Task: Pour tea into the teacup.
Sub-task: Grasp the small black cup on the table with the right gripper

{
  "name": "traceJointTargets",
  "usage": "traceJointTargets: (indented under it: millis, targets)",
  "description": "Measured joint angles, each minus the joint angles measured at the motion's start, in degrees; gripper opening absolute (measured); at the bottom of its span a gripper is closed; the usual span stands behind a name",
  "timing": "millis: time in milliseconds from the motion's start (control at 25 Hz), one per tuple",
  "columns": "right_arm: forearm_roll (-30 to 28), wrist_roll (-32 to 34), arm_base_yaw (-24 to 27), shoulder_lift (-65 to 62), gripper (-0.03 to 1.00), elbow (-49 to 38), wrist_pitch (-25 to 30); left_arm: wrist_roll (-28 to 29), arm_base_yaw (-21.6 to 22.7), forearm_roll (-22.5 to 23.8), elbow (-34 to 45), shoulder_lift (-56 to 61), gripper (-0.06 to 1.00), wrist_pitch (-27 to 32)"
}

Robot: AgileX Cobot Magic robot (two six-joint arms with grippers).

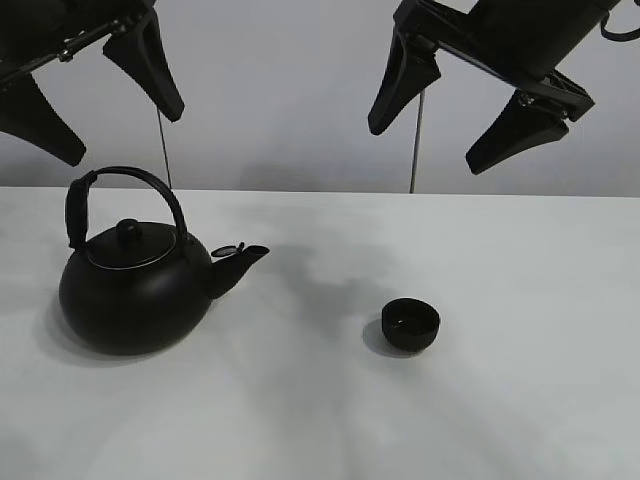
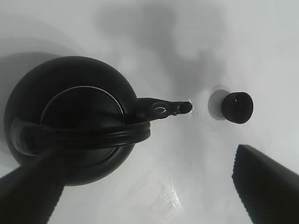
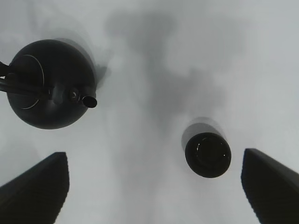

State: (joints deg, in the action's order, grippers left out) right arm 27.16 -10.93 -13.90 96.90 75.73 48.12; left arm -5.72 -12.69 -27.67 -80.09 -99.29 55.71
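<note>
A large round black kettle (image 1: 135,295) with an arched handle stands on the left of the white table, spout pointing right. The small matte-black teacup (image 1: 410,325) stands upright to its right, apart from it. My left gripper (image 1: 105,105) hangs open and empty high above the kettle. In the left wrist view the kettle (image 2: 70,116) and teacup (image 2: 237,107) lie below the gripper (image 2: 145,186). My right gripper (image 1: 425,145) hangs open and empty high above the teacup. The right wrist view shows the teacup (image 3: 208,154) and kettle (image 3: 46,88) under the gripper (image 3: 154,186).
The white table (image 1: 320,420) carries only the kettle and the teacup. A pale wall (image 1: 280,90) rises behind its far edge, with two thin vertical rods in front of it.
</note>
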Motion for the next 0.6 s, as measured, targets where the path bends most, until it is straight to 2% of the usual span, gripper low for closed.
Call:
traceJointTargets:
  millis: [200,320,480,600]
  targets:
    - [-0.1,-0.2,0.0,0.0,0.69,0.0,0.0,0.0,0.0,0.0,0.0,0.0,0.70,0.0]
    - [-2.1,-4.3,-0.2,0.0,0.69,0.0,0.7,0.0,0.0,0.0,0.0,0.0,0.70,0.0]
    - [-12.8,-5.6,-3.1,0.8,0.69,0.0,1.6,0.0,0.0,0.0,0.0,0.0,0.70,0.0]
    - [-20.6,-3.7,-8.1,3.4,0.69,-0.4,1.5,0.0,0.0,0.0,0.0,0.0,0.70,0.0]
